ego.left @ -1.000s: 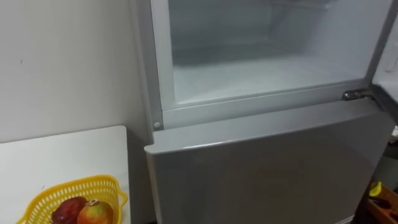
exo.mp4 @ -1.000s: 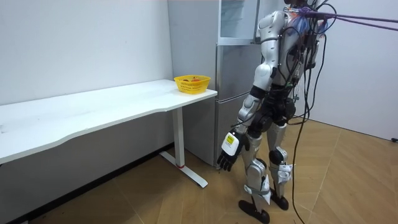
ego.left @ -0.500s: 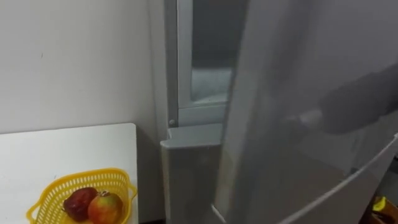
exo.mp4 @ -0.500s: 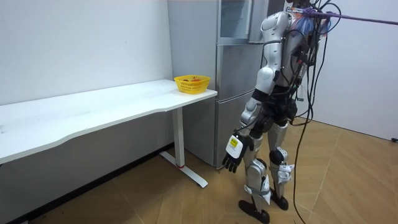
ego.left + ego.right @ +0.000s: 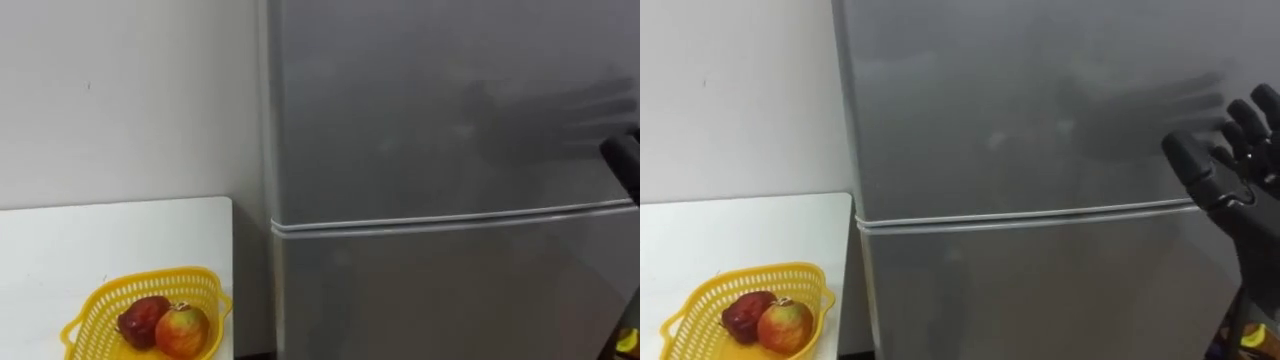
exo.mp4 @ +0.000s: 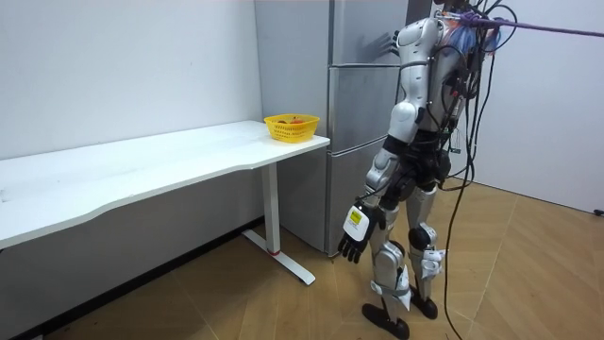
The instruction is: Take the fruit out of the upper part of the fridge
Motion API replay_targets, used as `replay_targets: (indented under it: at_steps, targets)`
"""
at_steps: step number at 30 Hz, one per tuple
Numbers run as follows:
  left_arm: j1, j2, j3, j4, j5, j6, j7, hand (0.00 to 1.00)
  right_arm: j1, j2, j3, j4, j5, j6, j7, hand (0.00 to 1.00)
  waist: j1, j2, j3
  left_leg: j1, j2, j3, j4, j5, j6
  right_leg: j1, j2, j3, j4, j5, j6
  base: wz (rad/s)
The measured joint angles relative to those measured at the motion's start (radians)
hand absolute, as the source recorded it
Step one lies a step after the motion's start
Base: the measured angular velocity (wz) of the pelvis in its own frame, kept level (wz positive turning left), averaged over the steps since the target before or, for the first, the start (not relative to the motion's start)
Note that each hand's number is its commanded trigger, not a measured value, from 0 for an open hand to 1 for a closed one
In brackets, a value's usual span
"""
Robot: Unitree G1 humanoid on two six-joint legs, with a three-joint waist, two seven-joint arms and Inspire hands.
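**Fig. — Standing before the fridge, at the end of the worktop.** The upper fridge door is closed flush above the lower door, so the compartment's contents are hidden. My right robot hand is raised before the upper door, fingers straight and apart, holding nothing. Whether it touches the panel I cannot tell. My left robot hand hangs by my thigh, fingers relaxed and empty. A yellow basket at the worktop's corner holds an apple and a dark red fruit. Judgement: if these are the retrieved goods, the task is essentially complete. Otherwise the door must be opened first.
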Motion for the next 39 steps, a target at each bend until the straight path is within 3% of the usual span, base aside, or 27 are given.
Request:
replay_targets:
  at_steps: [15,23,32,39]
  targets:
    - [-0.003,0.005,-0.001,0.000,-0.001,0.000,-0.007,0.00,0.000,0.000,0.003,0.001,0.017,0.000,-0.004,0.00,-0.002,-0.003,0.0006,0.000,0.000,-0.002,0.002,0.000,-0.001,0.002,0.001,-0.002,0.000,0.001,-0.001,0.00]
    - [-0.005,0.005,-0.038,-0.001,0.000,-0.001,0.003,0.00,0.000,0.000,0.006,0.010,0.048,0.000,-0.053,0.00,-0.002,-0.003,0.0029,0.002,0.000,-0.001,0.000,0.000,0.000,0.003,0.001,-0.001,0.000,0.001,-0.001,0.00]
    - [-0.001,0.005,-0.033,-0.009,0.021,-0.001,0.024,0.00,0.000,0.000,0.001,0.010,-0.051,-0.002,-0.208,0.00,-0.022,0.002,0.0044,-0.004,0.000,0.000,0.001,0.000,0.000,0.000,0.004,-0.005,-0.002,0.001,0.000,0.01]
    - [-0.008,0.004,-0.033,-0.017,0.021,0.000,0.056,0.00,0.013,0.000,-0.034,0.060,-0.248,-0.019,-0.431,0.00,-0.040,0.013,0.0036,-0.010,0.000,-0.007,0.004,0.000,0.000,-0.001,0.003,-0.011,-0.002,0.001,0.000,0.03]
